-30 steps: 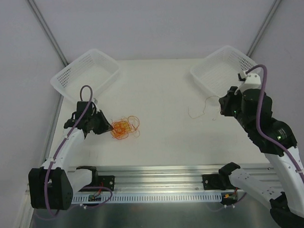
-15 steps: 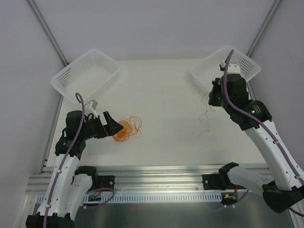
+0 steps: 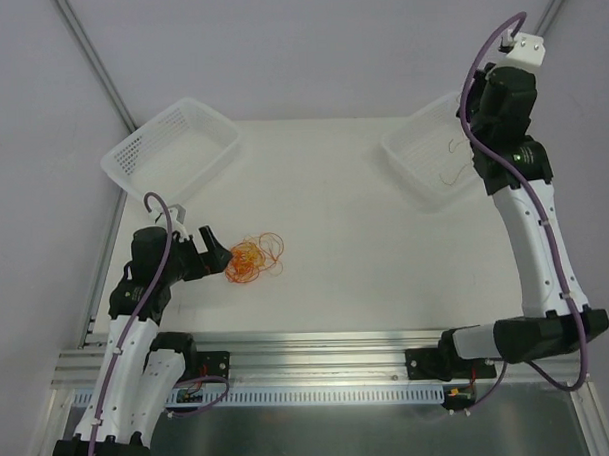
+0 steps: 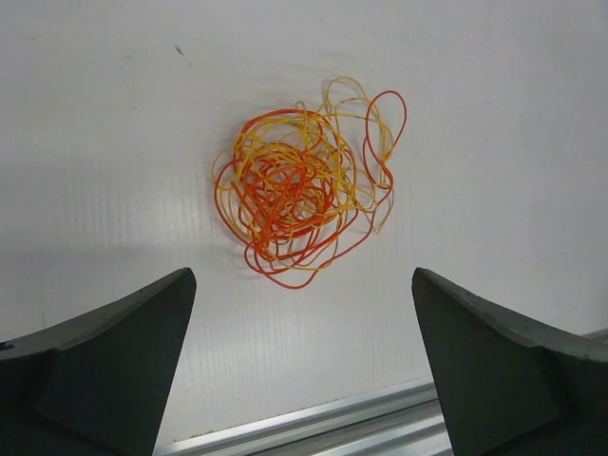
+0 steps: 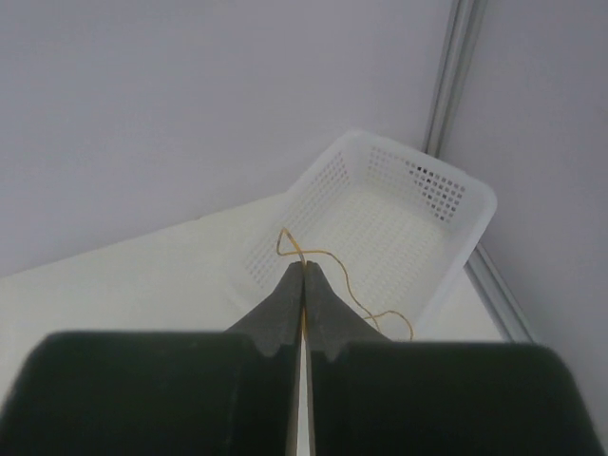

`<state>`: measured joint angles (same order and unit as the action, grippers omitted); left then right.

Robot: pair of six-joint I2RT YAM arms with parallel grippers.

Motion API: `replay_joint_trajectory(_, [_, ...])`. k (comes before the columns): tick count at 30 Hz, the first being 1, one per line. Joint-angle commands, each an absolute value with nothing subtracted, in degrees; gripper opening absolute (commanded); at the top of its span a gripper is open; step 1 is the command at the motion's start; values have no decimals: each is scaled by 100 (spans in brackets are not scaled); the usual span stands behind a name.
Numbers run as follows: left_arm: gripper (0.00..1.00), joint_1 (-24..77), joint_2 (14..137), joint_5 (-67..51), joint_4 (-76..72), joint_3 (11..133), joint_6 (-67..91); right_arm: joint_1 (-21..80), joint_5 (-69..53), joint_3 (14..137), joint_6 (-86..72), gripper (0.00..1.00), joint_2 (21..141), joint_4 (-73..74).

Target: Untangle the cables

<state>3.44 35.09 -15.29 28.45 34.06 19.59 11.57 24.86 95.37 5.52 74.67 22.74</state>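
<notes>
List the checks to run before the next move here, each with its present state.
1. Left claw open: ok.
2. Tangle of cables lies on the table ahead of the left claw, apart from its fingers: ok.
3. Right claw shut on a single cable: ok.
4. Single cable hangs above the right basket: ok.
5. Single cable's loose end fully inside the right basket: cannot tell.

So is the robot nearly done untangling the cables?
Not nearly. Looks done: one yellow cable is out of the tangle. In hand: the right tool pinches that cable above the right basket. Left to do: the orange and red tangle lies knotted on the table, in front of the open left tool.
</notes>
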Motion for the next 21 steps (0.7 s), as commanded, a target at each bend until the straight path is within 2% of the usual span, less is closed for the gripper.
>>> replay_joint_trajectory(1, [99,396,3515,-1230,2865,3375,1784,766,2470,9913,800,1,8154,1293])
replay_joint_trajectory(8, [99,396,3673,-1274,2865,3366,1784,238,2153,10747,527,2,9982,923])
replay_joint_trajectory(11, [99,396,3761,-1301,2865,3366,1784,220,2154,11090,527,38,10607,1141])
replay_joint_trajectory(12, [99,396,3779,-1292,2865,3358,1784,228,2092,11135,501,59,10765,1230])
replay_joint_trajectory(15, [99,395,3884,-1309,2856,3331,1811,272,1636,10943,290,82,10680,1503])
replay_joint_trajectory(18, [99,396,4043,-1388,2856,3349,1846,509,1319,10304,386,90,10170,1529])
replay_joint_trajectory(21, [99,396,4192,-1406,2865,3340,1881,799,994,9750,361,93,9625,1950])
